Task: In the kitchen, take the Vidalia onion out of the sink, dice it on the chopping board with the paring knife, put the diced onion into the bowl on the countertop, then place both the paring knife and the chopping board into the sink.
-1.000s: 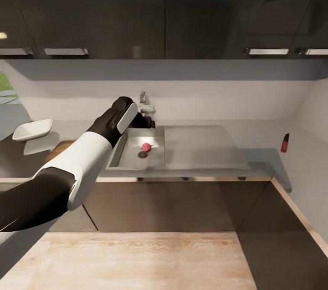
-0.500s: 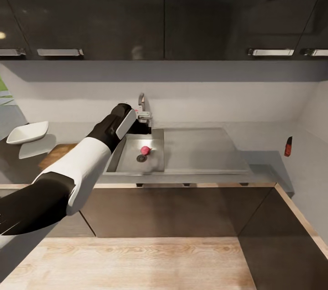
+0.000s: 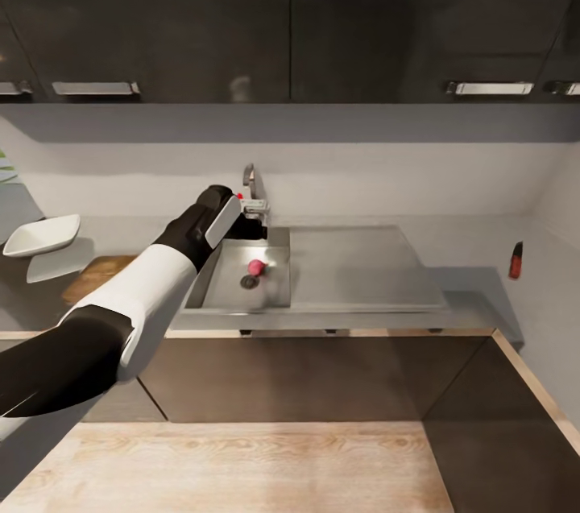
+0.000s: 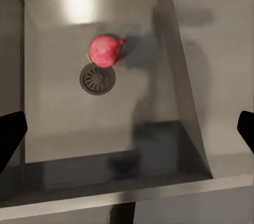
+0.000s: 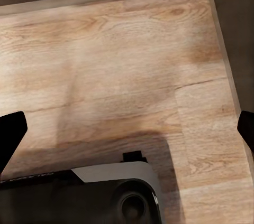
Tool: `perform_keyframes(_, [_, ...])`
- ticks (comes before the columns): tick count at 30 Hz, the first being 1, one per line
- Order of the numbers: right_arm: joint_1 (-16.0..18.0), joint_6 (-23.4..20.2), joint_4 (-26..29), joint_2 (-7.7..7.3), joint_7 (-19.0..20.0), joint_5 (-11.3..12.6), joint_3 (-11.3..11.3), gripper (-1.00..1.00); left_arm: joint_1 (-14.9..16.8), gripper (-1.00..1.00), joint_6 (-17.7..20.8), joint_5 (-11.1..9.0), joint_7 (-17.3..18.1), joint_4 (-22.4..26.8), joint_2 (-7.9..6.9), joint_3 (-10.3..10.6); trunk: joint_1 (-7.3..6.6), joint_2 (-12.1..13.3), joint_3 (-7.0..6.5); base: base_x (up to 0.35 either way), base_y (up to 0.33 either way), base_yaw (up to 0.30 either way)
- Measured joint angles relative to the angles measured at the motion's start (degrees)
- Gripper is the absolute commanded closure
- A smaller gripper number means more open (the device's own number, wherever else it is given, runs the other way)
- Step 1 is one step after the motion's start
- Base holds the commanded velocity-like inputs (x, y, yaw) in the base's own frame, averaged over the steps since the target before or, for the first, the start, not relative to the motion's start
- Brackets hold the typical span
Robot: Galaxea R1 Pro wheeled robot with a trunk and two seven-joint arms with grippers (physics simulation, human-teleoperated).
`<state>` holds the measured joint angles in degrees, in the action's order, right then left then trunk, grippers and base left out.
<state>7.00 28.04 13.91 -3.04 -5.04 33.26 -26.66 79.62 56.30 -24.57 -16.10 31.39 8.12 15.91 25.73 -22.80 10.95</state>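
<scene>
The Vidalia onion (image 3: pixel 256 266), small and pinkish red, lies in the sink (image 3: pixel 272 291) beside the round drain (image 3: pixel 249 281). My left gripper (image 3: pixel 253 229) hovers high above the middle of the basin. In the left wrist view the onion (image 4: pixel 106 49) sits ahead of the open left gripper (image 4: pixel 128 131), whose fingertips (image 4: pixel 10 135) hold nothing. The white bowl (image 3: pixel 40 235) and the brown chopping board (image 3: pixel 95 277) are on the countertop (image 3: pixel 475 287) at the left. My right gripper (image 5: pixel 128 129) is open over the floor. A slim red-and-dark thing (image 3: pixel 515 259) at the far right may be the paring knife; I cannot tell.
The flat draining panel (image 3: pixel 354 263) extends right of the basin. Dark wall cabinets (image 3: pixel 290 14) hang above the counter. Another counter run (image 3: pixel 507 416) closes the right side. Wood floor (image 3: pixel 242 465) lies below, and my base (image 5: pixel 116 195) appears in the right wrist view.
The whole head view has shifted a little, so bowl and board sit further left in it. My left gripper stays over the middle of the sink, slightly lower.
</scene>
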Motion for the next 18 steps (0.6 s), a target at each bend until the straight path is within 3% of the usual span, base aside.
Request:
perform_keyframes(7, [0.0, 0.0, 0.0, 0.00, 0.1, 0.0, 0.0, -1.00, -0.1, -1.00, 0.0, 0.0, 0.0, -1.0, 0.00, 0.0, 0.01, 0.0, 0.60, 0.243, 0.000, 0.000])
perform_keyframes(18, [0.0, 0.0, 0.0, 0.03, 0.1, 0.0, 0.0, -1.00, -0.1, -1.00, -0.1, 0.2, 0.1, -4.0, -0.06, 0.0, 0.03, 0.0, 1.55, 0.029, 0.000, 0.000])
